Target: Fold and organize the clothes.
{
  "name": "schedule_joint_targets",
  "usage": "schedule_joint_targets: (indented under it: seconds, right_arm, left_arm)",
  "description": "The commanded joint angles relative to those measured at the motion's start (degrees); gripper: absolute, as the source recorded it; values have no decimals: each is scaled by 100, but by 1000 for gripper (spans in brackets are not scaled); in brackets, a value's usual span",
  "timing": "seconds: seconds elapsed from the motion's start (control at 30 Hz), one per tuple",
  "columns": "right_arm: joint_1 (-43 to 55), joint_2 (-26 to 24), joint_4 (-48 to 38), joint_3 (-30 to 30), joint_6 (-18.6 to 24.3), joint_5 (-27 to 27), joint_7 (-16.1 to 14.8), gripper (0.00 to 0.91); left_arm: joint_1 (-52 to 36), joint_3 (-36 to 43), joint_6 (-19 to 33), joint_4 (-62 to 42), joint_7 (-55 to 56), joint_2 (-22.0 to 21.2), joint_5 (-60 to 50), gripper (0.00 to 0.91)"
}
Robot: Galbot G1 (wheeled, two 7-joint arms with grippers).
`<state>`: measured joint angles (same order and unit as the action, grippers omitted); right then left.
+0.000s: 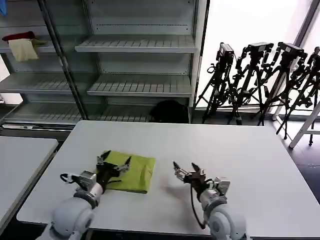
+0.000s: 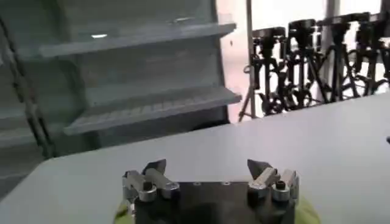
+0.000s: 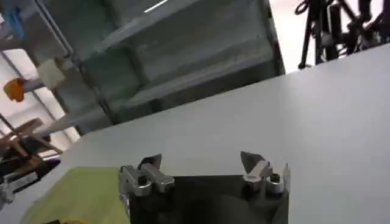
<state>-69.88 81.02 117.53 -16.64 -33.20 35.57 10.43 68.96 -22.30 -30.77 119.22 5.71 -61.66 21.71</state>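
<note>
Two pincers hang over the desk's (image 1: 240, 150) near edge. The left pincer (image 1: 114, 162) is spread wide above one folded green T-shirt (image 1: 137, 170), holding nothing. The right pincer (image 1: 186, 170), also wide and empty, hovers over bare desk beside the shirt.

One green T-shirt (image 1: 134, 171), folded. Two grippers: left (image 1: 114, 162), right (image 1: 186, 169). Two tables (image 1: 240, 165). Several tripods (image 1: 260, 80). Two cloths (image 1: 21, 45) on shelf.

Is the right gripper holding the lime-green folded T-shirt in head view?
No, the right gripper hangs open over bare white table, apart from the lime-green folded T-shirt.
</note>
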Motion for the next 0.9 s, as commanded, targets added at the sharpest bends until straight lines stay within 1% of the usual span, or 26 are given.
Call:
schedule_joint_targets:
  seconds: [0.03, 0.3, 0.33, 0.37, 0.4, 0.43, 0.47, 0.9]
  right_arm:
    - [232, 731, -816, 1114, -41, 847, 524, 907]
    - [333, 984, -1106, 1175, -40, 692, 549, 907]
    - [345, 1014, -1136, 1177, -41, 666, 571, 877]
    - [352, 1021, -1147, 1176, -39, 660, 572, 736]
    - [363, 1025, -1160, 1177, -38, 656, 580, 262]
    - [373, 1035, -1170, 1174, -36, 649, 596, 81]
    - [383, 1044, -1177, 1166, -35, 648, 604, 0]
    - [568, 1121, -1363, 1016, -30, 658, 739, 0]
  left_arm:
    - [370, -1246, 69, 143, -26, -52, 366, 907]
    - [392, -1143, 67, 99, -29, -349, 348, 907]
    - [399, -1139, 67, 101, -32, -382, 353, 907]
    - [400, -1137, 68, 100, -31, -390, 354, 907]
    - [403, -1137, 70, 96, -32, -400, 357, 907]
    - [414, -1144, 81, 89, -35, -407, 359, 907]
    - [418, -1149, 87, 78, -35, -408, 362, 907]
    - [524, -1186, 224, -64, -24, -485, 361, 907]
